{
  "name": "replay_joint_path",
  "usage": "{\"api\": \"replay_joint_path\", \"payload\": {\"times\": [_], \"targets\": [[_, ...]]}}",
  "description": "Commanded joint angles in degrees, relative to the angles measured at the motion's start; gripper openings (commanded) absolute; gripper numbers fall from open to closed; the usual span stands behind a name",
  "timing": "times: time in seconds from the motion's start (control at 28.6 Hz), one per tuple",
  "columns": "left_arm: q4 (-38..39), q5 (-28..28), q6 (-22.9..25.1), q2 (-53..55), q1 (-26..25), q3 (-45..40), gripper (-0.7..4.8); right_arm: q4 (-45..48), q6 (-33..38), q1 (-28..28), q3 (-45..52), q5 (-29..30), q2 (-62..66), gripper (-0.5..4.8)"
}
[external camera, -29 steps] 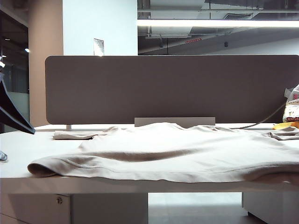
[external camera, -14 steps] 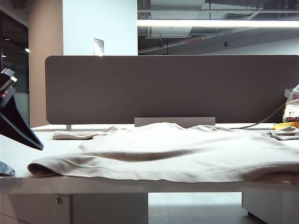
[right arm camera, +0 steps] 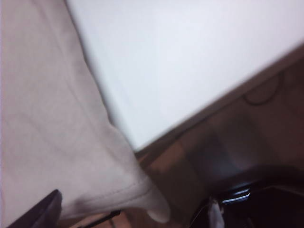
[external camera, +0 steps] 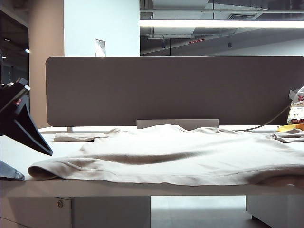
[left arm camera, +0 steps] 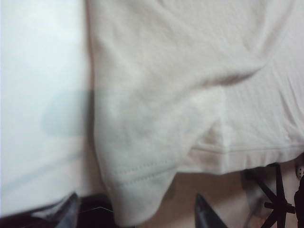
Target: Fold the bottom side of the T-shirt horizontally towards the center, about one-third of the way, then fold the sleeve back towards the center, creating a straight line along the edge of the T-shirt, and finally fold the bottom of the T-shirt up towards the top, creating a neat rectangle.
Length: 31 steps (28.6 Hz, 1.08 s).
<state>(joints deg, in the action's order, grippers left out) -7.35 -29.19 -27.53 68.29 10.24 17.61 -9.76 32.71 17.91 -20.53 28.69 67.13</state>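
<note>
Beige T-shirt (external camera: pixel 180 154) lies flat across the desk (external camera: pixel 19 152), long axis left-right. Left gripper (left arm camera: pixel 137 213) and right gripper (right arm camera: pixel 133 209), jaws apart, each hover over a near hem corner.

White desk (external camera: pixel 19 156); beige T-shirt (external camera: pixel 190 156) spread flat, hem overhanging front edge.

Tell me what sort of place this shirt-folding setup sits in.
Most likely an open-plan office or lab. A white desk backed by a grey partition screen, a drawer unit beneath it, and exposed ceiling ducts with a strip light all point that way.
</note>
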Motion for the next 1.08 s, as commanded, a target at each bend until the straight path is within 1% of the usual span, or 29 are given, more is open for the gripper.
{"api": "replay_joint_path", "payload": {"times": [0.03, 0.38, 0.59, 0.7, 0.73, 0.84, 0.91, 0.94, 1.01, 1.08], "targets": [[-1.07, -0.22, 0.04, 1.25, -0.02, 0.87, 3.12, 1.97, -0.13, -0.02, -0.31, 1.84, 1.46, 3.9], [-2.67, -0.15, -0.61, 2.8, 0.48, 0.87, 3.1, 3.72, -0.13, -0.02, -0.31, 2.1, 3.98, 3.85], [-2.8, -0.2, -0.59, 5.29, 1.6, 1.7, 3.1, 4.22, -0.13, -0.04, -0.31, 2.23, 4.42, 3.06], [-3.02, -0.13, -0.59, 6.6, 2.43, 2.34, 3.09, 4.26, -0.13, -0.07, -0.33, 2.36, 4.42, 3.02], [-3.04, -0.11, -0.59, 6.84, 2.49, 2.47, 3.04, 4.26, -0.13, -0.07, -0.33, 2.6, 4.42, 2.84], [-3.08, -0.11, -0.59, 6.97, 2.49, 2.62, 2.61, 4.26, -0.13, -0.07, -0.33, 3.04, 4.42, 2.0], [-3.04, -0.02, -0.55, 6.97, 2.49, 2.62, 2.28, 4.26, -0.15, -0.04, -0.33, 3.21, 4.42, 1.67], [-3.04, 0.02, -0.5, 6.97, 2.49, 2.62, 1.98, 4.26, -0.15, -0.07, -0.31, 3.23, 4.42, 1.61], [-3.08, 0.02, -0.33, 6.97, 2.49, 2.62, 1.39, 4.28, -0.15, -0.07, -0.31, 3.34, 4.42, 1.23], [-3.08, 0.02, -0.33, 6.97, 2.49, 2.62, 0.97, 4.31, -0.48, -0.04, -0.31, 3.41, 4.42, 0.79]]}}
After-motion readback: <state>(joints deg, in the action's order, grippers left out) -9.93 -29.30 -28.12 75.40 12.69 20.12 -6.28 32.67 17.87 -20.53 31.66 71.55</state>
